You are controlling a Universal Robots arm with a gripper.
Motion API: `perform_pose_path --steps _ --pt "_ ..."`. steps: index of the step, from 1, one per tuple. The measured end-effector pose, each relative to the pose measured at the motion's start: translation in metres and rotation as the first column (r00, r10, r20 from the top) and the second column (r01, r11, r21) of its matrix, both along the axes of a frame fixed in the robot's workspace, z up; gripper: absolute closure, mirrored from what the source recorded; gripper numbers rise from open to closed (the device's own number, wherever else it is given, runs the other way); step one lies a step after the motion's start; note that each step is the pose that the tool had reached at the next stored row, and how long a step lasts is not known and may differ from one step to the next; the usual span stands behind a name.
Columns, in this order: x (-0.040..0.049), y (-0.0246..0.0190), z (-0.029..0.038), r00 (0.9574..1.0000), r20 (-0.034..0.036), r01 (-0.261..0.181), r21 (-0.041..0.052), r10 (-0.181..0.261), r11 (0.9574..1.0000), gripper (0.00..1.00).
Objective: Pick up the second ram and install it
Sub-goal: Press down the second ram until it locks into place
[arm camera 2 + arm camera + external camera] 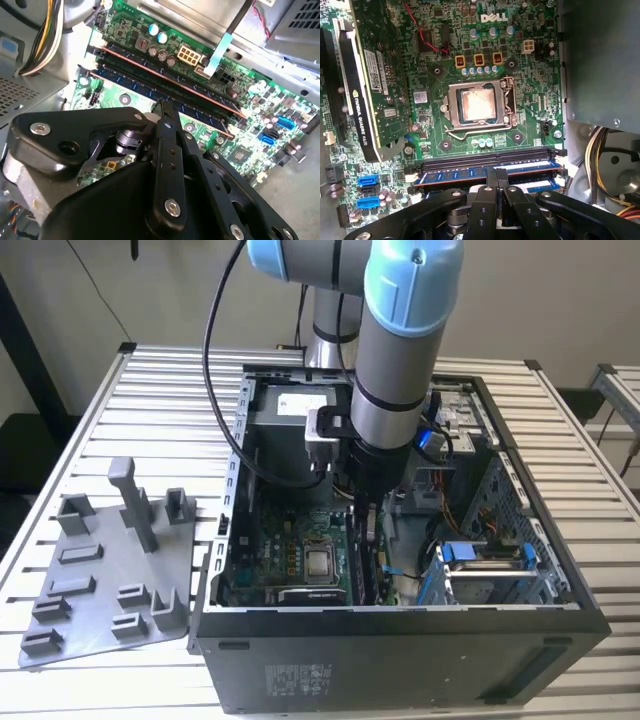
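Observation:
Two ram sticks stand upright in slots with an empty one between them on the green motherboard (530, 75). The second ram (206, 122) is a long blue-green stick with a coppery top edge, and it also shows in the first wrist view (455, 174). My gripper (162, 105) is shut, fingers pressed together, and its tip rests on the middle of that stick's top edge in both wrist views (496, 174). The other stick (165, 75) sits two slots further from the tip. In the exterior view the gripper (368, 532) reaches down inside the open computer case (400, 660).
A processor socket (479, 106) lies beside the slots, and a graphics card (370, 75) stands beyond it. Cable bundles (47, 35) and a drive cage (490, 570) crowd the case's sides. A grey holder tray (110, 570) sits on the slatted table at the exterior view's left.

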State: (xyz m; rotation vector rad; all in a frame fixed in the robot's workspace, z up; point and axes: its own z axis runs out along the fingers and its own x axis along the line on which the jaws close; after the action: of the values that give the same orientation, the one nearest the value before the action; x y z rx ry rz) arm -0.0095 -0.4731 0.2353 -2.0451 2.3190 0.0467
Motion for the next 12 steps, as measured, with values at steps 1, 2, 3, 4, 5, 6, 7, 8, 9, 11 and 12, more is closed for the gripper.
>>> perform_pose_path --steps 1,2,3,4,5,6,7,8,9,11,12 --pt "0.0000 0.0000 -0.0018 1.0000 0.0000 -0.002 0.0000 0.002 1.0000 0.89" --pt "0.0001 0.0000 -0.0037 1.0000 -0.0001 -0.003 -0.0001 0.003 1.0000 0.89" --pt "0.0001 0.0000 -0.0055 1.0000 0.0000 -0.004 -0.0001 0.004 1.0000 0.89" --pt "0.0001 0.0000 -0.0074 1.0000 0.0000 -0.005 0.0000 0.005 1.0000 0.89" --pt "0.0001 0.0000 -0.0091 1.0000 0.0000 -0.007 -0.0001 0.007 1.0000 0.89" --pt "0.0001 0.0000 -0.0108 1.0000 -0.0001 -0.008 -0.0004 0.008 1.0000 0.89" --pt "0.0001 -0.0001 -0.0122 1.0000 -0.0005 -0.009 -0.0013 0.009 1.0000 0.89" --pt "0.0000 -0.0002 -0.0138 0.9999 -0.0007 -0.011 -0.0021 0.011 0.9999 0.89" --pt "0.0000 -0.0002 -0.0159 0.9999 -0.0006 -0.012 -0.0016 0.012 0.9999 0.89" --pt "0.0001 -0.0001 -0.0178 0.9999 -0.0006 -0.015 -0.0021 0.015 0.9999 0.89" --pt "0.0002 0.0003 -0.0152 0.9999 -0.0005 -0.015 -0.0019 0.015 0.9999 0.89"
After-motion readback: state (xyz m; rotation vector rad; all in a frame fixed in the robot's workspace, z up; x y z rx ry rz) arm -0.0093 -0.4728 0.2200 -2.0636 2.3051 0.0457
